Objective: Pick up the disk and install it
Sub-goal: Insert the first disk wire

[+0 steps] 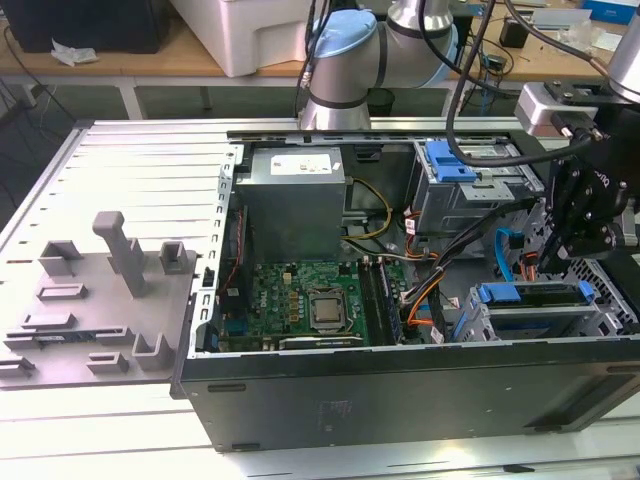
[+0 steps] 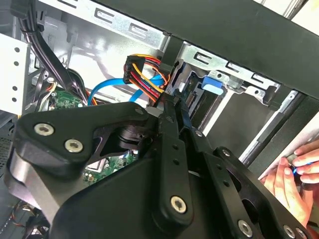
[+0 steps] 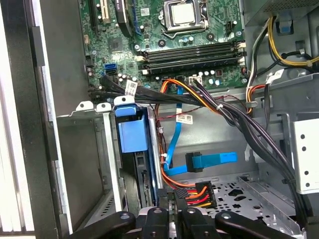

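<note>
Disk [image 1: 530,294] sits on edge in the lower drive bay [image 1: 480,325], at the corner of the open case [image 1: 400,400] on the exterior view's right. Its blue rail faces up out of the bay. In the first wrist view the disk [image 3: 133,134] shows as a blue carrier with a tab, slotted between the bay's metal walls.

Gripper [image 1: 550,262] hangs just above the bay, near one end of the disk. In the second wrist view the gripper [image 2: 174,102] has its black fingers [image 2: 169,124] drawn together to a point, with nothing visible between them. The first wrist view shows the gripper [image 3: 172,201] just beside a power plug [image 3: 197,190] with red, yellow and orange wires; I can't tell if they touch.

A blue flat cable [image 3: 174,144] loops down beside the disk, ending in a black connector lying loose. Black cable bundles cross above it to the motherboard [image 1: 300,300], which covers part of the case floor. The grey power supply [image 1: 295,195] sits at the far side, and an upper cage [image 1: 450,160] with a blue handle stands beyond the bay.

A person's hand [image 2: 289,184] is outside the case wall, pinching something small and blue.

A grey fixture plate [image 1: 100,290] with raised blocks lies on the exterior view's left, just beside the case.
</note>
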You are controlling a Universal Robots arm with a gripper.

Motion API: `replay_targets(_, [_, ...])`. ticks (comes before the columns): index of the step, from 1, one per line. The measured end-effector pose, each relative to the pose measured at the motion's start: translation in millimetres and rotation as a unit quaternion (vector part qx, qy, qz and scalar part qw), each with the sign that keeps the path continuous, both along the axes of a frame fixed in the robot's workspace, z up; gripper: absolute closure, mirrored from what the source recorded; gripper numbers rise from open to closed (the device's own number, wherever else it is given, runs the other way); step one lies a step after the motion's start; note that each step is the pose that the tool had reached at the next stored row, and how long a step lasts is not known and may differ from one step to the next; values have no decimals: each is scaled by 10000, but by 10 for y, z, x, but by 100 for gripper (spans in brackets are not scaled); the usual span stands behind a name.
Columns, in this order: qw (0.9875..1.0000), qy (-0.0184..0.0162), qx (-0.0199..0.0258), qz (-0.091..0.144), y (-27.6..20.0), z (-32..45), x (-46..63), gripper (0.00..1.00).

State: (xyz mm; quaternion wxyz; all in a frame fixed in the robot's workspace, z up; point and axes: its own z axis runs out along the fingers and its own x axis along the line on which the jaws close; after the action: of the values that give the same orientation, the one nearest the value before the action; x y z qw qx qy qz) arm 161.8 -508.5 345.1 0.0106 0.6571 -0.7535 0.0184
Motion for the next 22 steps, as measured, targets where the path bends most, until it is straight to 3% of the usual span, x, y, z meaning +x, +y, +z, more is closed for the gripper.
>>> replay_targets(15, [9999,6,0,129,-14,4,0,84])
replay_targets(22, [9993,6,-19,374,-14,10,0,84])
